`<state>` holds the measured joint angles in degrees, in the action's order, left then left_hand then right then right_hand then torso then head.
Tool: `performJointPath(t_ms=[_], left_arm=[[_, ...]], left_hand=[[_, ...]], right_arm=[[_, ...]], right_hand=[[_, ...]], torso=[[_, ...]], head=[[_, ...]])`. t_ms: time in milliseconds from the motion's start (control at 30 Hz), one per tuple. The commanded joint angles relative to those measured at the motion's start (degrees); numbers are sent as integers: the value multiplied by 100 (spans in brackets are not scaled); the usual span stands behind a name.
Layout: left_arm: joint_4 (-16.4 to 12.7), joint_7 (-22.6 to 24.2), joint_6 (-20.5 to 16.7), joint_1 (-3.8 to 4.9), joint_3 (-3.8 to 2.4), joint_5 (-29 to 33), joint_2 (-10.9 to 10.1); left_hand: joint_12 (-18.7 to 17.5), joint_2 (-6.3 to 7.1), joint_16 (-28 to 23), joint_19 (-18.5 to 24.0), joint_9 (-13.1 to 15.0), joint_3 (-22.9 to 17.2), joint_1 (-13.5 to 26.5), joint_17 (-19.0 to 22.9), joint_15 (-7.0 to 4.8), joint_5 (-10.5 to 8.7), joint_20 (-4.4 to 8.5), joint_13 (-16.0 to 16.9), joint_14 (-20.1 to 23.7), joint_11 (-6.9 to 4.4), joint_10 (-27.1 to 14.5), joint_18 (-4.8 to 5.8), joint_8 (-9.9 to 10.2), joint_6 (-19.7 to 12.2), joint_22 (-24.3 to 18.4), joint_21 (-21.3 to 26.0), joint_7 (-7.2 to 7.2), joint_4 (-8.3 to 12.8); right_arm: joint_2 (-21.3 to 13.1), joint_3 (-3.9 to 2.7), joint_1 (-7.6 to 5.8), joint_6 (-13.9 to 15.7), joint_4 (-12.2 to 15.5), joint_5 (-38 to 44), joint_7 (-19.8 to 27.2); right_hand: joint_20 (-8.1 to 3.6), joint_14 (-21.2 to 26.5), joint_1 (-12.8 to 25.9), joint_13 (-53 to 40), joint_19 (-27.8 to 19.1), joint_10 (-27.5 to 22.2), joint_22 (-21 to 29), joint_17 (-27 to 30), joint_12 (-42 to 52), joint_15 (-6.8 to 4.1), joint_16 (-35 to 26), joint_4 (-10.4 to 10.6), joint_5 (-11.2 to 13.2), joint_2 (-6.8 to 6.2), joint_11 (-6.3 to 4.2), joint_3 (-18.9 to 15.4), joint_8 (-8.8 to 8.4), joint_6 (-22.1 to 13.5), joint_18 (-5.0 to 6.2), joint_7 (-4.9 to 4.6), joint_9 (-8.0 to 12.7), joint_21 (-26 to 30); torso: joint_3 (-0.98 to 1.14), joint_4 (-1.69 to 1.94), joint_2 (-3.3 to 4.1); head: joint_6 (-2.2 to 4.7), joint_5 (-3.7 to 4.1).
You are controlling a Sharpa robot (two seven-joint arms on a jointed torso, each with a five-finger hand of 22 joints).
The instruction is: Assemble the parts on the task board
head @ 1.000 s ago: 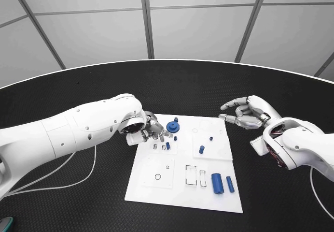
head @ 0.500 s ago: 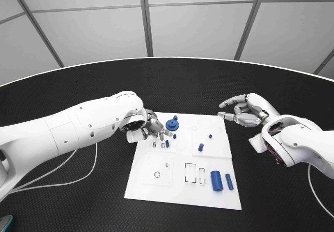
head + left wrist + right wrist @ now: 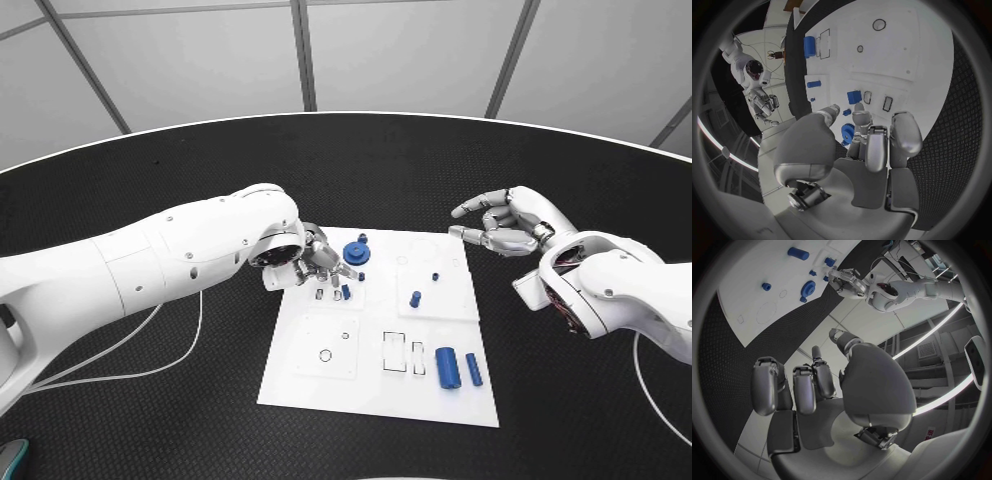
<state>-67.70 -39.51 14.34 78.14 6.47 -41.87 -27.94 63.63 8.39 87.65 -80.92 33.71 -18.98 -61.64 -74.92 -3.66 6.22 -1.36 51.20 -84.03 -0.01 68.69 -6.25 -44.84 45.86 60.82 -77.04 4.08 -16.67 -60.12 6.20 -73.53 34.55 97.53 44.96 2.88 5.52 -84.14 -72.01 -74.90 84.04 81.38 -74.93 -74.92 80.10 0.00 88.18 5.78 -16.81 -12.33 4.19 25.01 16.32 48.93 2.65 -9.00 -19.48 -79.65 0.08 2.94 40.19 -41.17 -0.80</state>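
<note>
- Board [image 3: 329,385] lies flat on the black bench [image 3: 173,410], mid-scene.
- Near end of board: big cylinder [image 3: 447,367] and a thinner rod [image 3: 473,369] lying side by side, just right of two rectangular slots.
- Mid board: small peg [image 3: 414,298] right of centre; a block [image 3: 345,291] further left, just beside the left hand's fingertips.
- Left hand [image 3: 315,262] sits over the board's far-left area, fingers pointing down at the board between the block and the gear [image 3: 355,255]. Wrist view shows fingers [image 3: 877,145] slightly apart with nothing between them, so released; can't tell if the tips touch the board.
- Gear lies flat near the far edge, a small peg [image 3: 362,239] just beyond it.
- Right hand [image 3: 503,225] hangs over bare bench off the board's far-right corner, well apart from all parts. Fingers curled loosely inward, thumb apart, grasping nothing.
</note>
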Motion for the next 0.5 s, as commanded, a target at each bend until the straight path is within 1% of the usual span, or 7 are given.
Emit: performJointPath(t_ms=[33, 233, 433, 467, 500], left_arm=[[10, 1, 7, -6, 2, -1, 8], [23, 3, 28, -45, 6, -48, 28], [23, 11, 32, -83, 6, -137, 25], [28, 13, 27, -86, 6, -129, 26], [40, 14, 30, -90, 6, -110, 30]], left_hand=[[39, -14, 25, -42, 7, 27, -56, -989, -26, 32, 15, -2, -464, -16, -9, 106, -34, -30, 9, -37, -1, 0], [44, -16, 27, -43, 13, 27, -76, -994, -26, 36, 14, -1, -465, -15, -11, 107, -38, -35, 17, -41, -1, 1], [44, -16, 27, -43, 13, 27, -76, -994, -26, 36, 14, -1, -465, -15, -11, 107, -38, -35, 17, -41, -1, 1], [44, -16, 27, -43, 13, 27, -76, -994, -26, 36, 14, -1, -465, -15, -11, 107, -38, -35, 17, -41, -1, 1], [44, -16, 27, -43, 13, 27, -76, -994, -26, 36, 14, -1, -465, -15, -11, 107, -38, -35, 17, -41, -1, 1]], right_arm=[[1, 0, 0, 1, 1, 0, 0], [14, 0, 0, -3, -5, 0, 3], [25, 0, 0, -5, -11, 0, 11], [26, 0, 0, -5, -11, 0, 11], [26, 0, 0, -5, -12, 0, 12]], right_hand=[[-24, -469, 11, -548, 137, 34, -407, -1049, 16, -43, -31, 38, -27, -6, -16, 4, 17, 5, 34, -4, 4, 37], [-24, -469, 11, -548, 137, 34, -407, -1049, 16, -43, -31, 38, -27, -6, -16, 4, 17, 5, 34, -4, 4, 37], [-25, -469, 10, -549, 140, 36, -411, -1050, 18, -43, -31, 40, -35, -4, -17, 7, 20, 3, 32, -4, 4, 33], [-25, -469, 10, -549, 140, 36, -411, -1050, 18, -43, -31, 40, -35, -4, -17, 7, 20, 3, 32, -4, 4, 33], [-25, -469, 10, -549, 140, 36, -411, -1050, 18, -43, -31, 40, -35, -4, -17, 7, 20, 3, 32, -4, 4, 33]], torso=[[-1, 6, 2], [-3, 5, -3], [-4, 8, -7], [-1, 10, -9], [0, 10, -9]], head=[[-28, 9], [-52, 16], [-46, 29], [-41, 31], [1, 8]])
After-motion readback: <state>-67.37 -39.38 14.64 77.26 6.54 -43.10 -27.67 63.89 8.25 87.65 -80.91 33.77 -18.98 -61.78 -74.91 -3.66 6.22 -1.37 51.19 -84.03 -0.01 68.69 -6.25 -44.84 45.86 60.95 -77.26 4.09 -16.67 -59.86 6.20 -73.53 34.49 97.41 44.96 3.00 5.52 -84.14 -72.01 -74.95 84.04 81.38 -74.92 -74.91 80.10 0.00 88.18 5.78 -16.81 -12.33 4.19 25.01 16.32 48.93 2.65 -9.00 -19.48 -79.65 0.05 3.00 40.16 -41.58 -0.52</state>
